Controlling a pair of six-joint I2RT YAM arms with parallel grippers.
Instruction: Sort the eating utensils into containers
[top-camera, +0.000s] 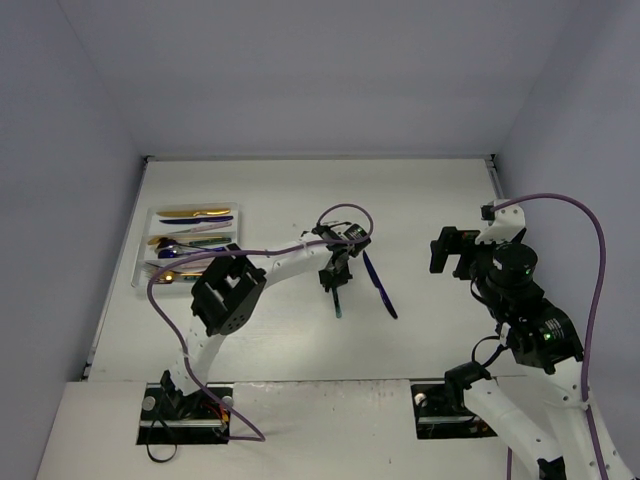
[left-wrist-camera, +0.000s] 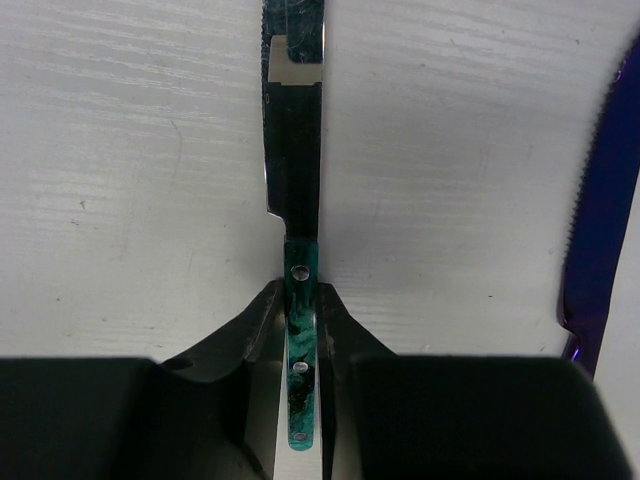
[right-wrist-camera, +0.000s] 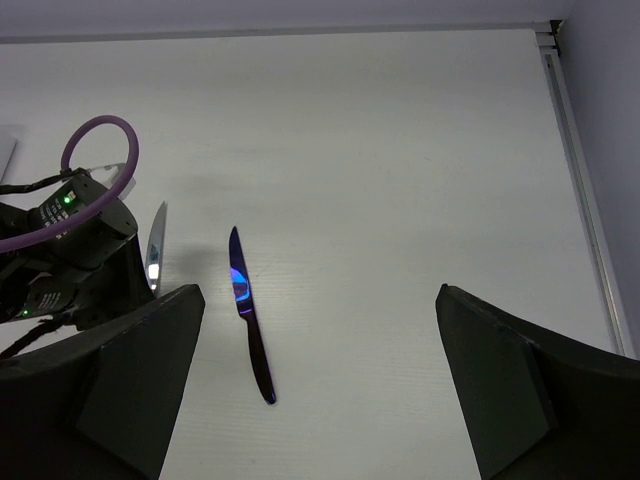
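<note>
My left gripper (top-camera: 335, 276) is shut on the teal-handled knife (top-camera: 339, 304) near the table's middle. In the left wrist view both fingers (left-wrist-camera: 340, 320) press the marbled teal handle, and the dark blade (left-wrist-camera: 297, 190) points away just over the table. A dark blue-purple knife (top-camera: 379, 286) lies loose on the table just to its right; it also shows in the left wrist view (left-wrist-camera: 602, 230) and the right wrist view (right-wrist-camera: 248, 312). The white cutlery tray (top-camera: 141, 262) at the far left holds several utensils, among them a gold one (top-camera: 195, 213). My right gripper (top-camera: 455, 250) is wide open and empty above the table's right side.
The left arm's purple cable (top-camera: 345, 212) loops above its wrist. The table's raised right edge (right-wrist-camera: 580, 190) runs along the wall. White walls close the table at the back and sides.
</note>
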